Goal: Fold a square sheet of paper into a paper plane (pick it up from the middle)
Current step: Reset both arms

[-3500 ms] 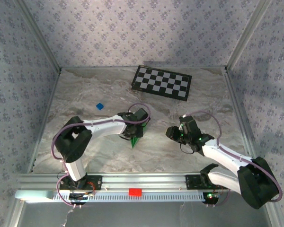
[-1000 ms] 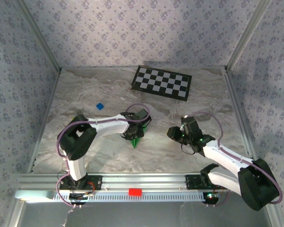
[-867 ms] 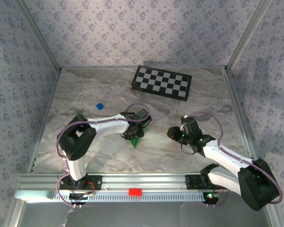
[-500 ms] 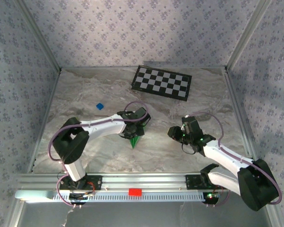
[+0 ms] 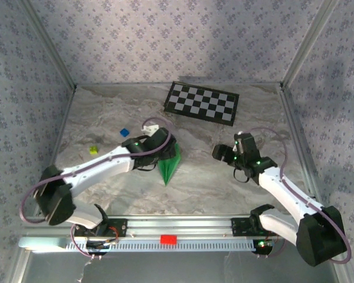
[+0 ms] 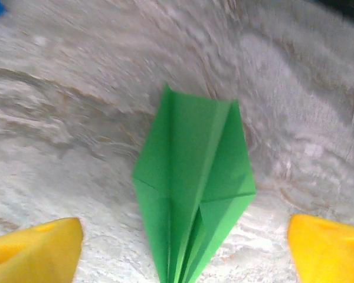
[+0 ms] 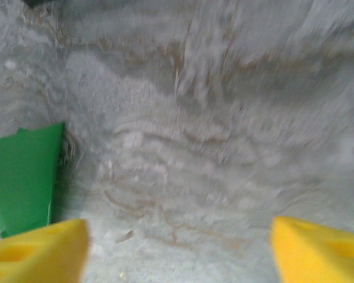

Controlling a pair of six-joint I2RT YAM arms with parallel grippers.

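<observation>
The square sheet of paper lies folded into a slim bright green paper plane [image 5: 170, 165] on the marbled table, its point toward the near edge. In the left wrist view the paper plane [image 6: 192, 188] lies flat with a centre crease, below and between the yellow fingertips [image 6: 35, 250]. My left gripper [image 5: 160, 152] hovers just left of and above the plane, open and holding nothing. My right gripper [image 5: 220, 152] stands open to the right of the plane, apart from it. In the right wrist view the right gripper [image 7: 180, 247] has bare table between its fingers, and the plane's green edge [image 7: 23, 177] shows at the left.
A black-and-white checkerboard [image 5: 202, 102] lies at the back. A tiny blue block [image 5: 124, 132] and a tiny yellow-green block [image 5: 94, 150] sit behind the left arm. Metal rails border the table on both sides and along the near edge.
Both grippers have opened wide. The left arm has swung out and lifted up from the plane, which it still partly hides. The right gripper has moved slightly back, away from the near edge.
</observation>
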